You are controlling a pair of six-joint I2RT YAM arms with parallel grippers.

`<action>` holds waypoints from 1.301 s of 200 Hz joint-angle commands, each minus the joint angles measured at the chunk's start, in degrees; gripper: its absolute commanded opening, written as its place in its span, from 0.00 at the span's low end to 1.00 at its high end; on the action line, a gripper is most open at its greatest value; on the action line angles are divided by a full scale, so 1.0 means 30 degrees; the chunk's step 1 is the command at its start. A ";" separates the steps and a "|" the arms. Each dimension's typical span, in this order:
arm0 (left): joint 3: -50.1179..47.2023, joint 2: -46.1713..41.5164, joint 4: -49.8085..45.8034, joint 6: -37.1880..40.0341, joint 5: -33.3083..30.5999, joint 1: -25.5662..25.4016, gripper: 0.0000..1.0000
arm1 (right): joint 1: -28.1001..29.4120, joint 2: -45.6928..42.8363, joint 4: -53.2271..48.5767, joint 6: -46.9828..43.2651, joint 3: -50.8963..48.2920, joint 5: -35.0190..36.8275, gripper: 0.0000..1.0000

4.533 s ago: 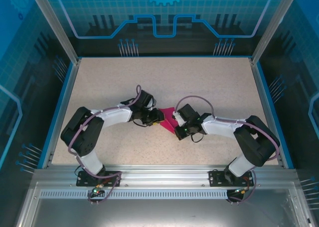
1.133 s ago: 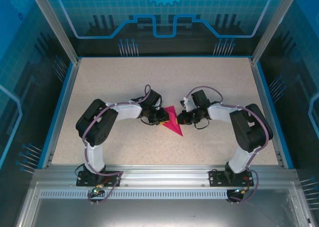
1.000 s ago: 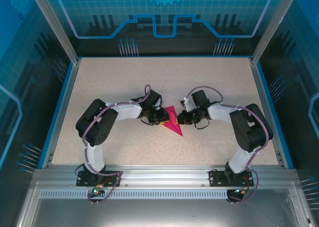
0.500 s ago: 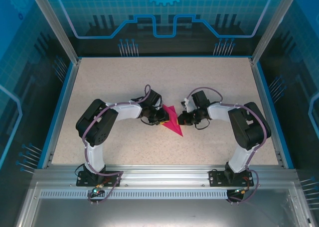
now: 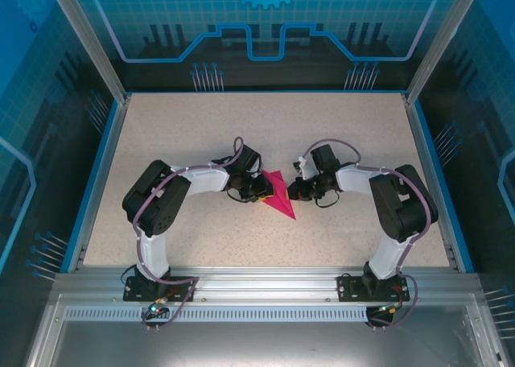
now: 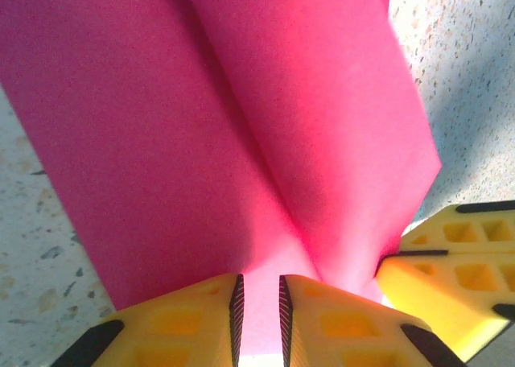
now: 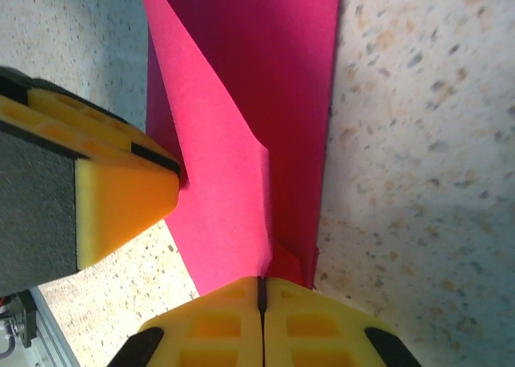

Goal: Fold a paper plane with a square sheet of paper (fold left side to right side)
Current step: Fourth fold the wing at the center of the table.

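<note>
Paper plane is lying between my two arms as a narrow dart, its point aiming toward the near edge. I am holding it down beside its raised centre crease with my part-open left gripper. My right gripper, now further from the near edge than seconds ago, is closed flat, seemingly nipping a wing's edge. With the shape narrower than before, I judge the folding is nearing its end.

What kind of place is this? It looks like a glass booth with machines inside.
Probably a robot lab's test cell: a speckled table walled by blue-tinted clear panels, with a left arm and right arm bolted to an aluminium rail, holding pink paper.
</note>
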 commanded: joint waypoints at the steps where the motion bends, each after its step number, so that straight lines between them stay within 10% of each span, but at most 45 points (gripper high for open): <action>1: 0.0344 0.0241 -0.0487 0.0151 0.0298 -0.0107 0.24 | -0.0488 0.0278 -0.0589 -0.0311 0.0495 -0.0194 0.06; 260: 0.0938 -0.0343 -0.1205 0.0566 0.0312 -0.0118 0.24 | 0.0395 0.2491 -0.2409 -0.1226 0.1733 0.0729 0.06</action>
